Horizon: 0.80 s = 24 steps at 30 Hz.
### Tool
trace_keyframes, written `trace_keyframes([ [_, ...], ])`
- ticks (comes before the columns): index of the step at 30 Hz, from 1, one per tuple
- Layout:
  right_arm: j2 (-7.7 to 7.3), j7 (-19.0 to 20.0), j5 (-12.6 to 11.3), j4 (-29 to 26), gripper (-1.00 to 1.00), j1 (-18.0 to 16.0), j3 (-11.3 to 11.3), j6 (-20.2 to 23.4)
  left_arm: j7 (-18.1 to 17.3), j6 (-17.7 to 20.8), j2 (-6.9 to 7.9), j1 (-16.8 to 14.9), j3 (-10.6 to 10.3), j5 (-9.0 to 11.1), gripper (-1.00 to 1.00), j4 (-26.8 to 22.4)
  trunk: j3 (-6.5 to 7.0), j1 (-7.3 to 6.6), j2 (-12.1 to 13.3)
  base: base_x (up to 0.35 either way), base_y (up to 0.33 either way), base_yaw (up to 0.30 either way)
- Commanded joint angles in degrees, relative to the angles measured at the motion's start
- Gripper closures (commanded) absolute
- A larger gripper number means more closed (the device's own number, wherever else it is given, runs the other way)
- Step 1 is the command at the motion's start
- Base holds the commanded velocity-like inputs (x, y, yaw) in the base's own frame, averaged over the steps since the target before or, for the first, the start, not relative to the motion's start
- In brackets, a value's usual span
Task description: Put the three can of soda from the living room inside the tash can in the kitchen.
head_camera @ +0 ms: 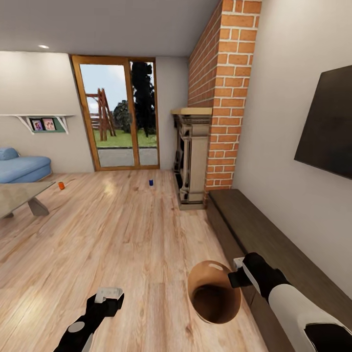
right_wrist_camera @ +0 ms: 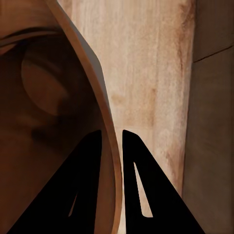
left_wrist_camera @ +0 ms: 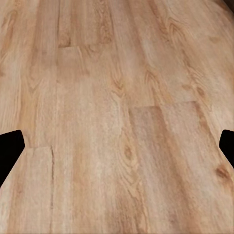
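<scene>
Two hands low in head view: left hand (head_camera: 108,295) at 7 o'clock, fingers spread wide over bare wood floor (left_wrist_camera: 117,117), nothing held. Right hand (right_wrist_camera: 111,146) at 5 o'clock, fingers pinched on the rim of the tash can (head_camera: 214,292), one inside, one outside; can is tilted, brown inside facing up. Dark low cabinet (head_camera: 274,244) along the wall at 3 o'clock. Farther off, blue can of soda (head_camera: 151,182) on floor at 12 o'clock near fireplace (head_camera: 191,156); orange can of soda (head_camera: 61,185) at 10 o'clock beside low surface (head_camera: 19,194). Blue sofa (head_camera: 22,166), glass doors (head_camera: 120,115) beyond.
</scene>
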Motion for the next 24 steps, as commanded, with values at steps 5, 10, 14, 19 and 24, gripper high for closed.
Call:
trace_keyframes([
  [5, -0.02, 0.2, -1.0, 0.0, 1.0, 0.0, -0.1, 0.1, 0.0, -0.4, 0.0, 0.0, 0.0, 0.1, -1.0, 0.9, 0.01, 0.0, 0.0, 0.124, 0.0, 0.0],
  [10, -0.05, 0.2, -1.0, 0.0, 1.0, 0.0, -0.1, 0.1, 0.2, -0.2, 0.0, 0.0, 0.0, 0.2, -1.0, 1.1, 0.01, 0.0, 0.0, 0.023, 0.0, 0.0],
  [14, -0.1, 0.4, -1.0, -0.1, 1.0, 0.0, -0.3, 0.2, 0.2, 0.1, 0.0, 0.0, 0.1, 0.1, -1.0, 1.4, -0.71, 0.88, -1.6, 0.005, 0.0, 0.0],
  [19, -0.15, 0.5, -1.0, -0.2, 1.0, -0.1, -0.4, 0.4, 0.1, 0.2, -0.11, 0.0, 0.1, 0.0, -1.0, 3.7, -1.61, 1.97, -3.6, 0.001, 0.0, 0.0],
  [24, -0.3, 0.6, -1.0, -0.5, 1.0, -0.7, -0.5, 3.1, 0.2, 0.2, -0.59, -0.1, 0.1, 0.0, -1.0, 6.2, -2.51, 3.07, -5.6, 0.0, 0.0, 0.0],
])
